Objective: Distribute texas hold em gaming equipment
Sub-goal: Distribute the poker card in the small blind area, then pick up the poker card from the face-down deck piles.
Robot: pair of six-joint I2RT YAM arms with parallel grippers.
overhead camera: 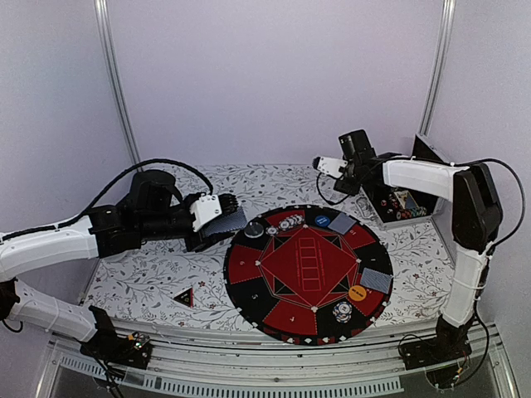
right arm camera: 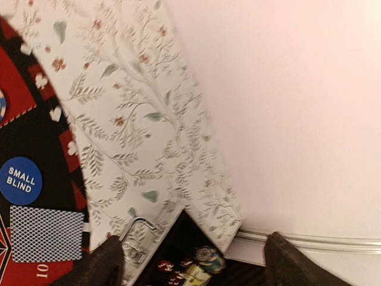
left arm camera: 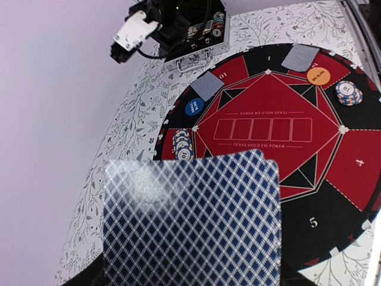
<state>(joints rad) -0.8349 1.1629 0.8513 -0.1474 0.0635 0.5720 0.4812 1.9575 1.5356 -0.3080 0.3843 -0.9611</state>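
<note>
My left gripper (overhead camera: pixel 217 217) is shut on a stack of blue-backed playing cards (overhead camera: pixel 233 221), held over the mat's left rim. The stack (left arm camera: pixel 190 220) fills the lower middle of the left wrist view and hides the fingers. On the mat lie two face-down cards (overhead camera: pixel 341 222) (overhead camera: pixel 376 280), a blue disc (overhead camera: pixel 322 220), an orange disc (overhead camera: pixel 358 292), a dark disc (overhead camera: pixel 253 230) and chip piles (overhead camera: pixel 291 222) (overhead camera: pixel 343 312). A black-red triangle (overhead camera: pixel 183 297) rests on the tablecloth at the left. My right gripper (right arm camera: pixel 199 268) hangs open and empty above the case of chips (right arm camera: pixel 208 256).
The round red-and-black mat (overhead camera: pixel 307 323) covers the table's middle. An open metal case (overhead camera: pixel 398 203) stands at the back right beside the wall, its handle (right arm camera: pixel 134 235) facing the mat. A floral cloth (overhead camera: pixel 141 274) covers the table. The blue disc (right arm camera: pixel 19 180) reads SMALL BLIND.
</note>
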